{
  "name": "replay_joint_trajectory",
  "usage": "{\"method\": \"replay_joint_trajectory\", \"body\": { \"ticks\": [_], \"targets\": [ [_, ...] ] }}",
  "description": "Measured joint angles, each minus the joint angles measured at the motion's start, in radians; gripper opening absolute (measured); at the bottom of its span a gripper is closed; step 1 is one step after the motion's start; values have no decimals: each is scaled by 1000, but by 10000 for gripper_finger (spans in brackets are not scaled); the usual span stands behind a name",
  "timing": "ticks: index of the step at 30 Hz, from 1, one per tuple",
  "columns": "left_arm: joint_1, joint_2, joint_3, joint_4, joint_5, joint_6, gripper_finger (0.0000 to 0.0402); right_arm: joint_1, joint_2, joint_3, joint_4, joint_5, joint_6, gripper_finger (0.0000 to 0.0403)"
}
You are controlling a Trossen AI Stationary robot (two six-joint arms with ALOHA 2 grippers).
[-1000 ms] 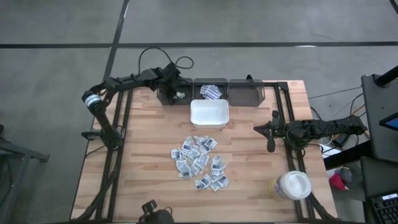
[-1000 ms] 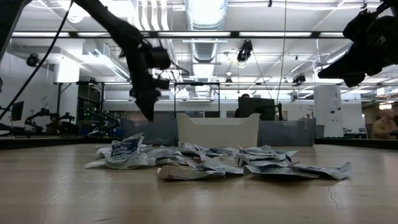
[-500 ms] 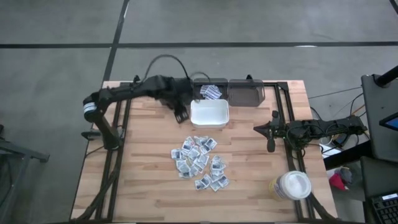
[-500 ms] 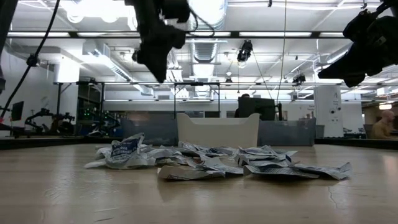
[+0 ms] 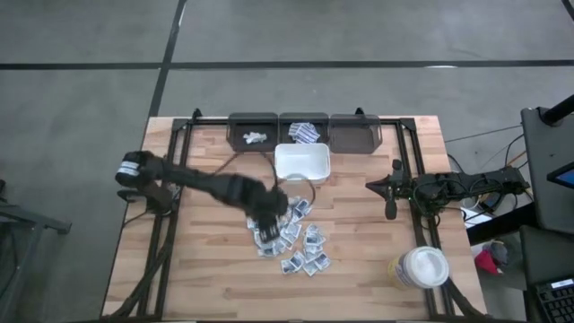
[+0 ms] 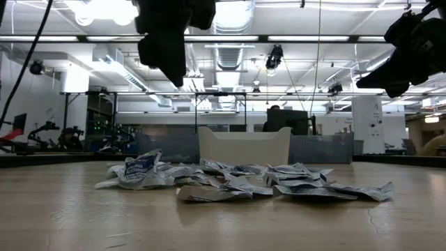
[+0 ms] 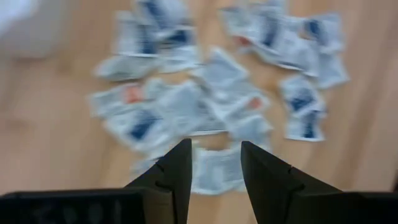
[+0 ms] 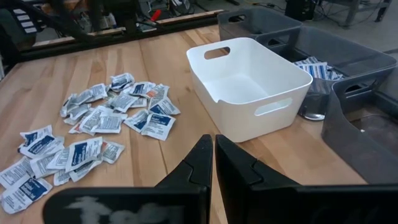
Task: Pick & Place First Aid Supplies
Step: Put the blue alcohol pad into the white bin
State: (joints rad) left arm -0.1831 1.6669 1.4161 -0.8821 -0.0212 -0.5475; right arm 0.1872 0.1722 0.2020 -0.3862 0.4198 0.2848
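**Many sachets heaped mid-table, left gripper above them**

Dozens of first aid sachets lie in a loose pile on the wooden table, just in front of the white bin. A few more sit in two of the dark bins along the far edge. The left gripper hangs over the pile's near-left edge, fingers parted and empty. The right gripper waits at the table's right side, fingers pressed together, holding nothing.
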Motion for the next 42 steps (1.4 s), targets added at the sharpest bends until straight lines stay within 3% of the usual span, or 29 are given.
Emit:
{"method": "replay_joint_trajectory", "body": {
  "ticks": [11,22,36,42],
  "targets": [
    [-181,0,-233,404,-71,-67,129,0,0,0,-1,0,0,18],
    [-188,1,-332,410,-104,-81,126,0,0,0,-2,0,0,18],
    [-184,2,-342,403,-138,-52,126,0,0,0,-3,0,-8,18],
    [-183,56,-343,412,-118,-51,126,0,0,0,-3,0,-8,18]
  ]
}}
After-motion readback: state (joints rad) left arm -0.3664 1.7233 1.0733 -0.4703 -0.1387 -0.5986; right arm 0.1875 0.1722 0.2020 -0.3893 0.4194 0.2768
